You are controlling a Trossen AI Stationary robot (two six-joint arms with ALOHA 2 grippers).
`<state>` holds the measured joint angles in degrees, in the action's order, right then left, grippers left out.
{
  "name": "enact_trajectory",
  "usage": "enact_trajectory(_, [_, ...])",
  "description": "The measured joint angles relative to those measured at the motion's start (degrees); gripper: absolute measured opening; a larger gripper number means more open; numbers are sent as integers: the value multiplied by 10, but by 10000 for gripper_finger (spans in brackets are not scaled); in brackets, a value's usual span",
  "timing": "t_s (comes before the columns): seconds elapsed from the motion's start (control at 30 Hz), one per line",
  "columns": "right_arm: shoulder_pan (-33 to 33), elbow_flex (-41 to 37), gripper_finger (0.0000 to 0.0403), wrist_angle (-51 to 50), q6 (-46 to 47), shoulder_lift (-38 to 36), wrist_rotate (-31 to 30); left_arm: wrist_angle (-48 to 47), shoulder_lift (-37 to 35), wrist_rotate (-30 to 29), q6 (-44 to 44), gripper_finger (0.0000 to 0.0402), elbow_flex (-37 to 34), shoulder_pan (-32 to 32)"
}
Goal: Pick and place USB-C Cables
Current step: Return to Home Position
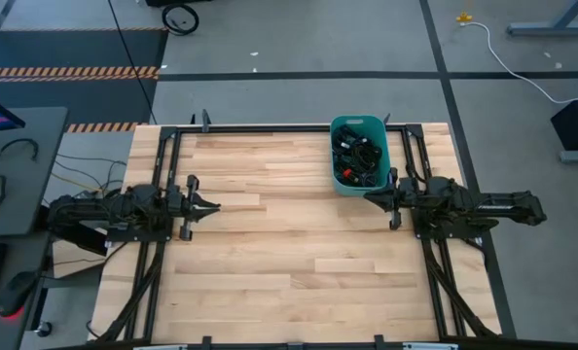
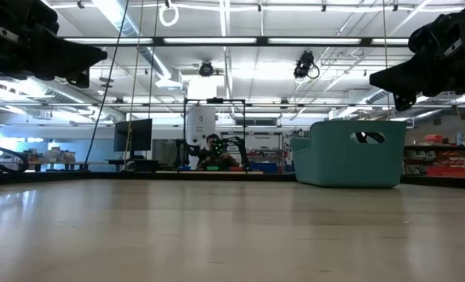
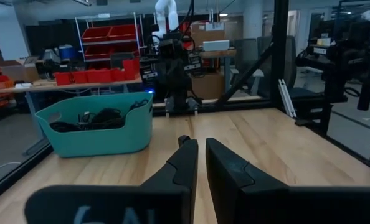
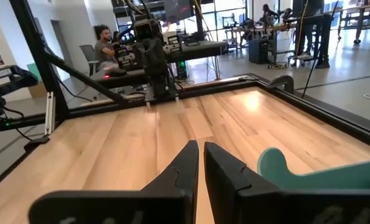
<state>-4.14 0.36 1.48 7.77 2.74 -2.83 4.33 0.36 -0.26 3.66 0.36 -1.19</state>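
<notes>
Table (image 1: pixel 289 243): bears the bin at its far edge, right of centre, with an arm on each side. The risk here is small, since the only loose cables on the table lie in the bin.
Teal bin (image 1: pixel 359 120): stands upright and apart from both arms, but one end is just beside the right arm's fingertips. It looks light, so a sideways swing or forward reach by that arm could shove or skew it.
Right gripper (image 1: pixel 369 195): hangs above the table near the bin's end, with the fingers drawn nearly together. Only a thin slit shows between them, and they hold nothing. Being so close to the bin is the main hazard while the arm settles.
Left gripper (image 1: pixel 214 206): sits well apart from the bin on the table's left. Its fingers are likewise almost closed and empty, so it poses little threat.
USB-C cables (image 1: pixel 359 158): lie in a loose black tangle inside the bin, heaped towards the rim. A knock to the bin could spill a loop over the edge.
</notes>
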Motion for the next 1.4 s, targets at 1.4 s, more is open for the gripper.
enact_trajectory(1.4, [0,0,30,1,0,0,-1,6,0,-1,0,40,0,0])
